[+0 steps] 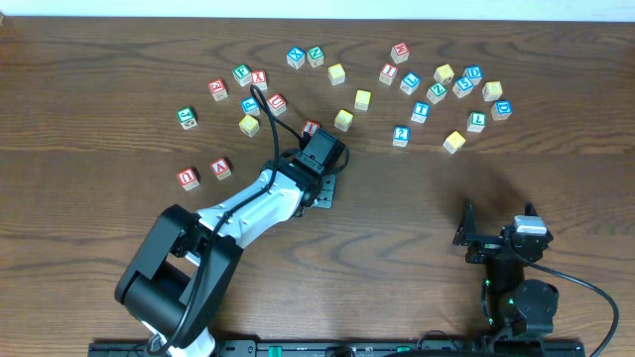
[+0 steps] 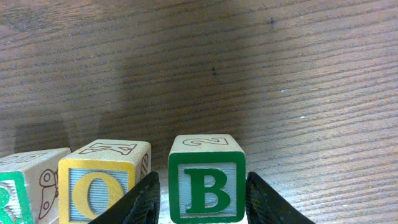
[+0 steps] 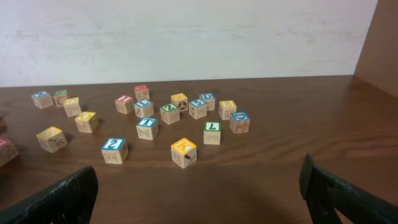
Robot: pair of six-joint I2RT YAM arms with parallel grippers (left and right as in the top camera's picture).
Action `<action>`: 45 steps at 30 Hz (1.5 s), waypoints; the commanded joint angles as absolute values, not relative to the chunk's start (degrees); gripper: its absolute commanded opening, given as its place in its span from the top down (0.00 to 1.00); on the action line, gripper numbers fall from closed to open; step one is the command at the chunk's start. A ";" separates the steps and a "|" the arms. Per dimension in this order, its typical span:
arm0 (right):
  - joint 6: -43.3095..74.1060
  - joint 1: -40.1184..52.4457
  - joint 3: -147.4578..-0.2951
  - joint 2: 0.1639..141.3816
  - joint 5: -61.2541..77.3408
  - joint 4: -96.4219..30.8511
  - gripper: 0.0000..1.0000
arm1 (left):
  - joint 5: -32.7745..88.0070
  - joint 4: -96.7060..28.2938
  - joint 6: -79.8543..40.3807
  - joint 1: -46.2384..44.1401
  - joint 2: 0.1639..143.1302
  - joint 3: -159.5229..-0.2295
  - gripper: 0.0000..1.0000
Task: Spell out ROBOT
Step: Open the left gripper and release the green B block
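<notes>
Three cubes showed in your left wrist view: the B cube (image 2: 206, 186) between the fingers of the left gripper (image 2: 203, 182), the O cube (image 2: 102, 180) just left of it, then a green-lettered cube (image 2: 15, 193), cut off, its letter still readable as R. You could not tell if the jaws pressed B. Your right gripper (image 3: 198, 168) stood wide open.

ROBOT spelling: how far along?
Done: R and O sit side by side. In hand: B stands next to O, between the left end effector's fingers; gripped or released is unclear. Left: second O and T, somewhere among the scattered cubes.
</notes>
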State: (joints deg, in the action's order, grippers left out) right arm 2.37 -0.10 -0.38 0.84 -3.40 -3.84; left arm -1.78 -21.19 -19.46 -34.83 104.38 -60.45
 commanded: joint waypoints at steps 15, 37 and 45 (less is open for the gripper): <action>2.74 0.08 -0.32 0.71 -3.46 -4.05 0.01 | -0.64 -21.47 -17.61 -34.83 103.92 -62.06 0.57; 2.74 0.08 -0.32 0.71 -3.46 -4.05 0.01 | -2.15 -20.86 -17.56 -34.83 103.92 -65.01 0.57; 2.74 0.08 -0.32 0.71 -3.46 -4.05 0.01 | -2.66 -20.91 -16.27 -34.79 103.92 -66.52 0.57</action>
State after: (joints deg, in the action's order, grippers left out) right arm 2.37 -0.10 -0.38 0.86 -3.40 -3.84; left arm -1.58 -20.75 -17.69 -34.81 104.38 -64.64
